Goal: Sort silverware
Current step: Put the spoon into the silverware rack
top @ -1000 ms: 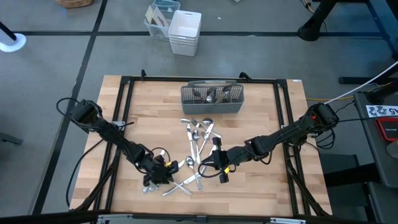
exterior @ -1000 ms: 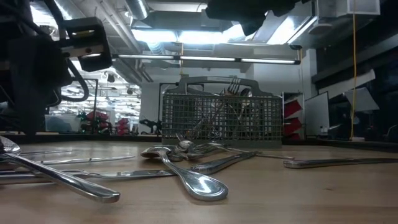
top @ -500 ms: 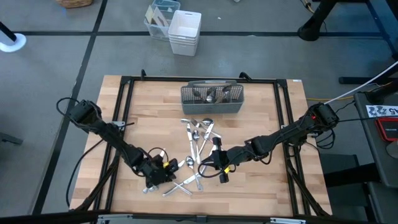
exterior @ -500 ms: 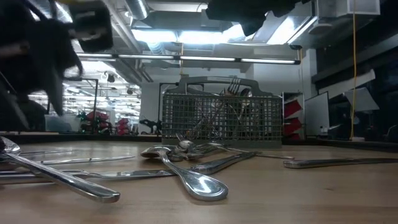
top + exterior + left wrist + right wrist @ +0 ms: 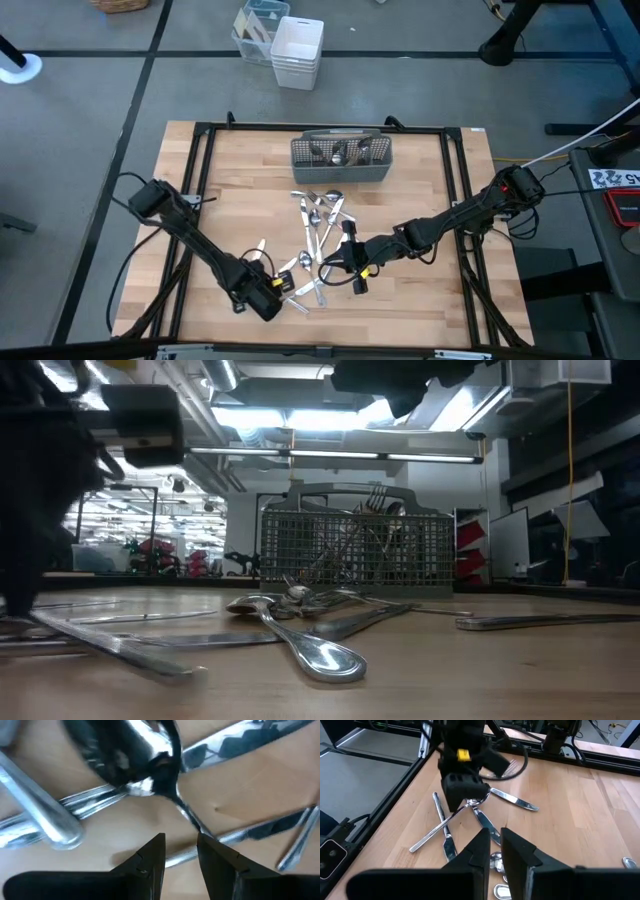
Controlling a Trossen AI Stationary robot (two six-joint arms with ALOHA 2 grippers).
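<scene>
- Two arms of mine reach over the wooden table (image 5: 430, 170); only the left gripper sits low near its front half.
- My left arm runs from about 9 o'clock down toward 7 o'clock, elbow bent, and my left gripper (image 5: 268, 297) is pressed low over the crossed pieces at the front edge of the silverware (image 5: 318, 225).
- Through my left wrist camera, my left fingers (image 5: 150, 857) stand slightly parted just above the wood, with a thin handle passing the gap between them; I cannot tell whether they grip it.
- A spoon bowl (image 5: 125, 750) lies just past those fingertips, over other crossed handles.
- My right arm stretches from 3 o'clock inward, nearly flat, and my right gripper (image 5: 345, 262) hovers near table centre beside the pile, fingers (image 5: 480, 852) drawn almost together with nothing between them.
- Most of the silverware is scattered from centre toward 6 o'clock; some pieces stand in the grey mesh caddy (image 5: 341, 158) at 12 o'clock.
</scene>
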